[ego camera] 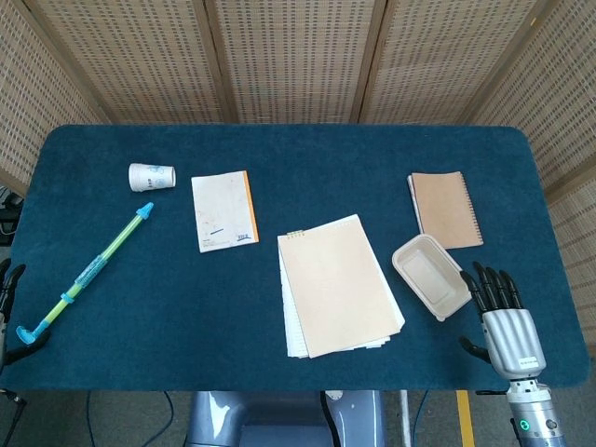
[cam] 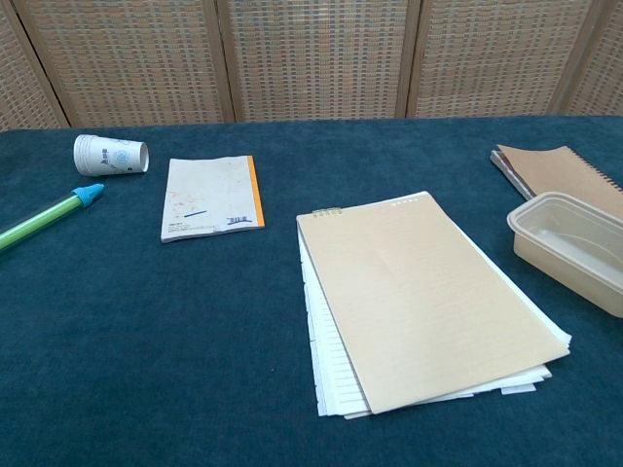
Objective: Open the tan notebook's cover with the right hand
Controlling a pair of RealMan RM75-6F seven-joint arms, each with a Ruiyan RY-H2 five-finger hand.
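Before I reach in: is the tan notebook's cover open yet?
Still shut: the tan notebook lies flat, cover down over its pages.

paper cup (ego camera: 152,176): upper left, on its side
green stick (ego camera: 89,272): left, lying diagonally
orange-edged pad (ego camera: 223,210): just right of the cup
plastic tray (ego camera: 431,276): right, below the brown spiral notebook (ego camera: 446,209)
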